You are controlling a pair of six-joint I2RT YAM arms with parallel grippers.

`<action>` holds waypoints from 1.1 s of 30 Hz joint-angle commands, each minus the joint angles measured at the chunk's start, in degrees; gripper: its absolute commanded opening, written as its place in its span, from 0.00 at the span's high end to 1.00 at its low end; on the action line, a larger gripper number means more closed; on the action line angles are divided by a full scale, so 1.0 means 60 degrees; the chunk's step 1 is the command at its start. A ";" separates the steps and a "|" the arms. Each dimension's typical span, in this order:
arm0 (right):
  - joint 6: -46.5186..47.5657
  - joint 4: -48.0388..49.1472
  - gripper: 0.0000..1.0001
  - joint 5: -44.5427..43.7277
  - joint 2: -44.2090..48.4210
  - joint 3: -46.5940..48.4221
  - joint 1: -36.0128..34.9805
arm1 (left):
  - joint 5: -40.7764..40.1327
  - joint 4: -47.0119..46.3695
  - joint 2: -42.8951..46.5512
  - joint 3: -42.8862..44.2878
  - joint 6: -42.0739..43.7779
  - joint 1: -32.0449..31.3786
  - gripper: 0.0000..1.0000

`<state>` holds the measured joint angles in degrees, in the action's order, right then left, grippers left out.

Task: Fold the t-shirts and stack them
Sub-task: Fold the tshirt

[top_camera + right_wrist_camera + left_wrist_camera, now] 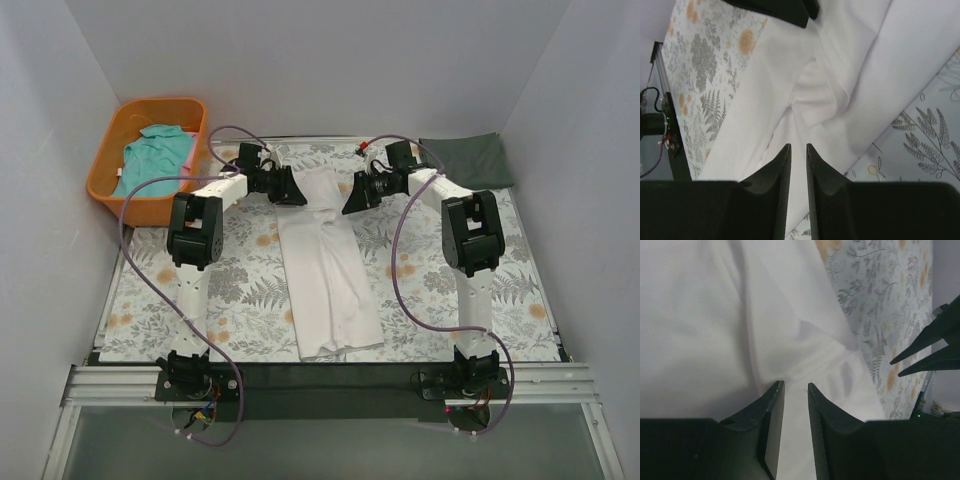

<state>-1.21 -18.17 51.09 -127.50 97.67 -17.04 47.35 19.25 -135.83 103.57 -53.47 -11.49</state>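
1. The white t-shirt [325, 270] lies in the middle of the counter [200, 300] as a narrow strip. Its long axis runs from the near edge to the far side.
2. Both tools are at its far end and equally near it: the left tool [795, 386] at the left edge, the right tool [798, 146] at the right.
3. Each tool's jaws stand a slit apart over white cloth; whether they pinch it cannot be told.
4. The likely next fold brings the far end toward the near hem.

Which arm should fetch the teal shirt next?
Left, likely: the left gripper sits nearer the orange basket holding the teal shirt; the right gripper is across the white shirt, on the dark shirt's side.
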 commanded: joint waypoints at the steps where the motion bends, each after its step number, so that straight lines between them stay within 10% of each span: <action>1: 0.1386 -0.1231 0.78 -0.0121 0.0756 -0.0237 0.0144 | -0.0085 0.0393 -0.0401 0.0682 0.0793 0.0054 0.75; 15: 0.4010 -0.2845 0.73 -0.1236 0.3276 -0.2566 0.0115 | -0.1038 0.0866 -0.2269 0.5108 0.2129 0.0025 0.61; 26: 0.4582 -0.2743 0.73 -0.1367 0.3819 -0.3928 -0.0939 | -0.1167 0.0528 0.3137 -0.0353 0.2570 -0.0005 0.51; 33: 0.4377 -0.2567 0.78 -0.1279 0.3468 -0.4192 -0.1335 | -0.1168 0.0586 0.3187 -0.2159 0.2203 -0.0165 0.55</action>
<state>24.62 -34.59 42.57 -106.41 73.14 -24.86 41.39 21.28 -113.80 94.00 -39.88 -11.88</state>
